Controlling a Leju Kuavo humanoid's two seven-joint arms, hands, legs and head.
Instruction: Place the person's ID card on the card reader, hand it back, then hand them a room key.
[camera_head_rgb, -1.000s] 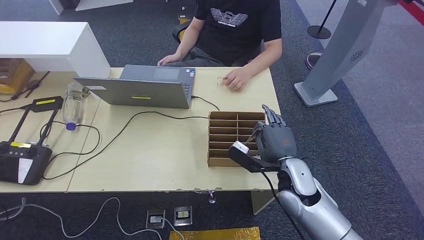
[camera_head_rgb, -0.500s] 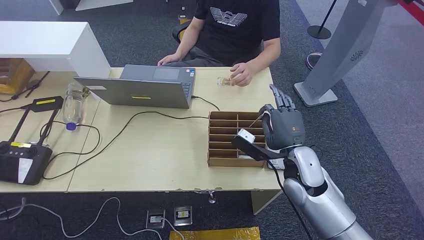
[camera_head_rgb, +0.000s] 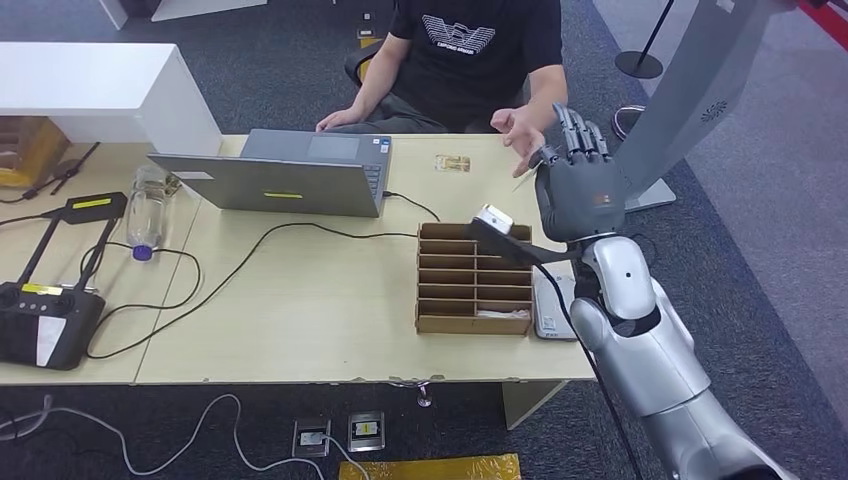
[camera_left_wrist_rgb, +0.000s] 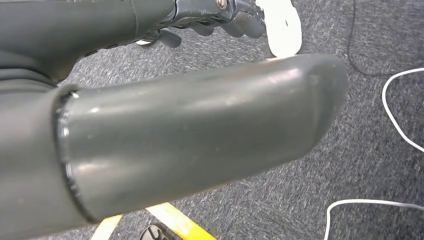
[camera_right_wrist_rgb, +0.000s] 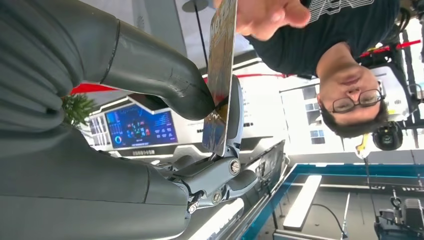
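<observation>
My right hand (camera_head_rgb: 580, 186) is raised above the table's far right corner, in front of the seated person. It pinches a thin room key card (camera_right_wrist_rgb: 220, 75) between thumb (camera_right_wrist_rgb: 165, 75) and a finger (camera_right_wrist_rgb: 235, 115). The person's hand (camera_head_rgb: 518, 128) reaches towards the card and is open close to its far end (camera_right_wrist_rgb: 265, 17). A small yellowish ID card (camera_head_rgb: 452, 163) lies flat on the table near the person. The grey card reader (camera_head_rgb: 553, 306) lies beside the slotted cardboard box (camera_head_rgb: 473, 278). My left hand (camera_left_wrist_rgb: 200, 150) hangs over the carpet and holds nothing.
An open laptop (camera_head_rgb: 275, 180) with a black cable sits at the table's far middle. A plastic bottle (camera_head_rgb: 147, 210) and a black controller (camera_head_rgb: 45, 320) are on the left. The wooden table (camera_head_rgb: 300, 300) is bare at its front middle. A grey kiosk stand (camera_head_rgb: 680, 100) rises at the right.
My right hand rose from the cardboard box towards the person, carrying the card. The person left the ID card on the table and lifted a hand to the held card.
</observation>
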